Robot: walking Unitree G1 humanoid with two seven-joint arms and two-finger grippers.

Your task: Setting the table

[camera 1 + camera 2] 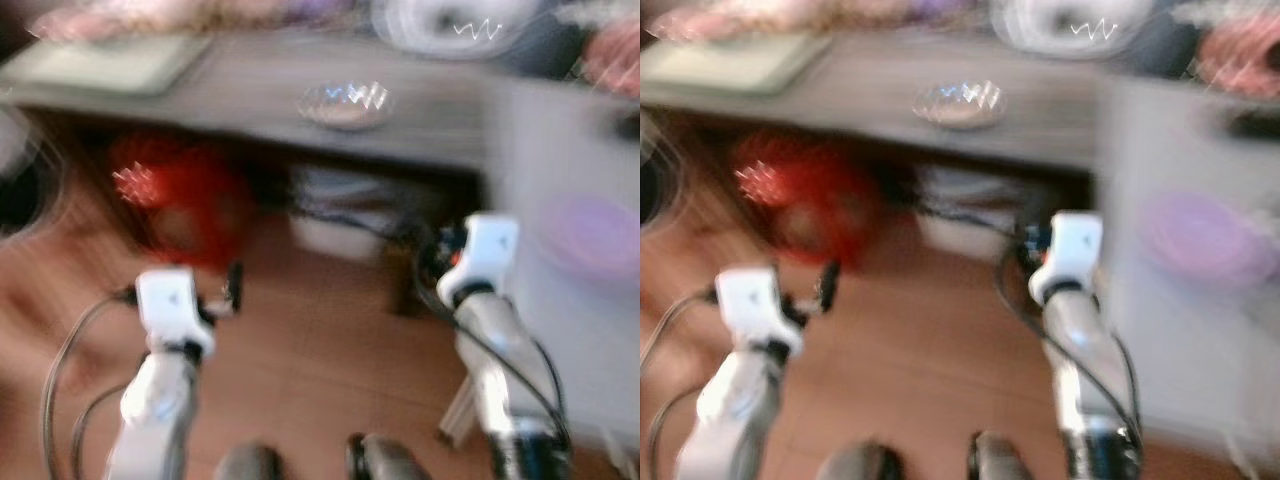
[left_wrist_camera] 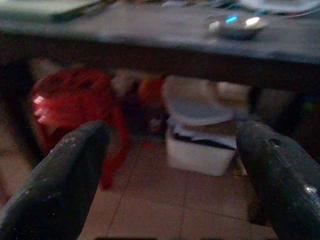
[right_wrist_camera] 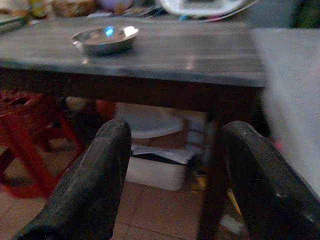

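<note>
1. Shallow round metal bowl (image 3: 104, 40) resting upright on the dark grey-brown wooden table (image 3: 200, 55), near its front edge; shiny silver rim, bright glints of light inside, contents not discernible.
2. Head views heavily blurred; same bowl seen there as a pale gleaming disc on the tabletop.
3. Beyond the bowl on the table: a flat pale green mat or tray (image 1: 110, 62) toward one end, a white rounded appliance (image 3: 200, 6) with a cable at the far edge, details too smeared to tell.
4. Beside the table, a lighter grey surface with a round lilac plate (image 1: 1200, 238) lying on it.
5. Under the table: a red plastic stool (image 2: 75, 105) and a white plastic tub (image 2: 200, 150) on the brown tiled floor (image 2: 160, 205).
6. Left gripper (image 2: 170, 165) held in front of the table, below its top, fingers spread wide, nothing between them.
7. Right gripper (image 3: 172, 170) likewise before the table, below the bowl's level, fingers spread apart and empty.
</note>
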